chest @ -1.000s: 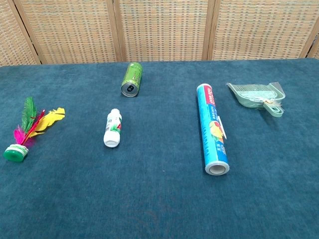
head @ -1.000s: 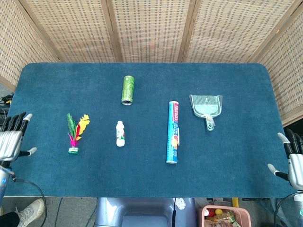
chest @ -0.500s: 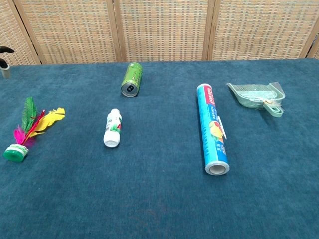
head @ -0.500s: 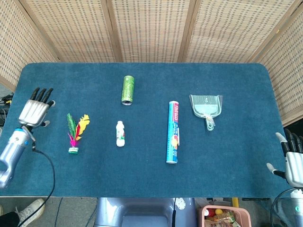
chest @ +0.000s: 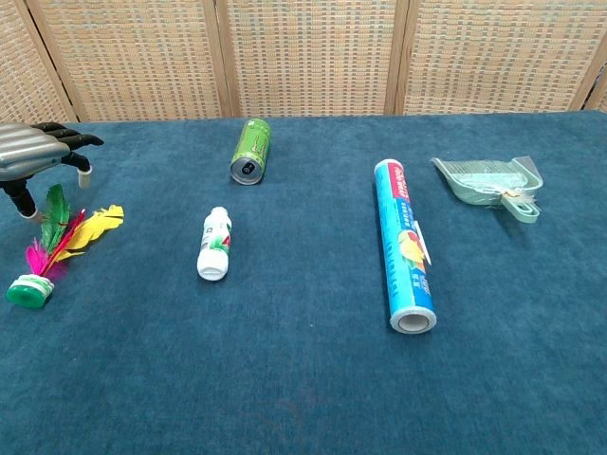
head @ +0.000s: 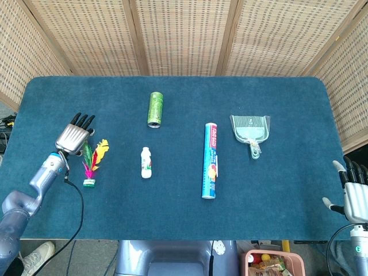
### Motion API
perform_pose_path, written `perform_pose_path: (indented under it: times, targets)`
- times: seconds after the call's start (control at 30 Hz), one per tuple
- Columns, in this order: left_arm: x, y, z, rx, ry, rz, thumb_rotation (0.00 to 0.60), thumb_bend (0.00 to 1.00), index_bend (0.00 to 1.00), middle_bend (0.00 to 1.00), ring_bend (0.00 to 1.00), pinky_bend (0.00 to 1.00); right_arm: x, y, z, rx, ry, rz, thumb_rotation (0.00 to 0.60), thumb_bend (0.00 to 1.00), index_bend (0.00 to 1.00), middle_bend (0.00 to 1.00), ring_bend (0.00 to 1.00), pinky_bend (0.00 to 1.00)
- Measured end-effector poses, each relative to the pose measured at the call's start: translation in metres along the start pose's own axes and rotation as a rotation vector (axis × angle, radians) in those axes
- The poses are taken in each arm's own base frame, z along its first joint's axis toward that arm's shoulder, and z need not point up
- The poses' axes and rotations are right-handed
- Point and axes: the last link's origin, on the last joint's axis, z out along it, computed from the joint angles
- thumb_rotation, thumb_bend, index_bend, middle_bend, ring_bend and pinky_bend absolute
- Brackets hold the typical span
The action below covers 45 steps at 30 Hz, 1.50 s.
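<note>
Right hand [head: 355, 198]: head view only.

Blue carpeted table [head: 172, 213]. Green can [head: 155, 108], lying on its side. Small white bottle [head: 146, 162], lying flat, nearer than the can. Blue film roll [head: 210, 160], lengthwise. Pale green dustpan [head: 250, 130], beside the roll. Wicker screen [head: 184, 34] behind.
</note>
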Motion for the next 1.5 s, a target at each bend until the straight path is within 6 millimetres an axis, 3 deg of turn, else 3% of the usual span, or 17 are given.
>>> perform_pose_path:
  times: [0.63,0.9,1.23,1.5]
  targets:
    - [-0.001,-0.006,-0.022,-0.087,0.066,-0.013,0.6,0.34,0.47,0.0,0.0,0.0,-0.002,-0.001,0.0,0.005,-0.012,-0.001,0.6,0.0,0.0,0.0,0.0,0.0]
    - [0.001,-0.004,-0.025,-0.109,0.084,-0.003,0.6,0.4,0.56,0.0,0.0,0.0,-0.003,-0.001,0.0,0.006,-0.017,0.001,0.6,0.0,0.0,0.0,0.0,0.0]
    - [0.0,-0.003,-0.025,-0.109,0.08,-0.004,0.6,0.43,0.71,0.0,0.0,0.0,-0.003,-0.002,0.0,0.01,-0.021,0.007,0.6,0.0,0.0,0.0,0.0,0.0]
    - [0.011,-0.014,-0.028,-0.093,0.132,0.009,0.6,0.43,0.74,0.0,0.0,0.0,-0.001,-0.003,-0.001,0.018,-0.02,0.017,0.6,0.0,0.0,0.0,0.0,0.0]
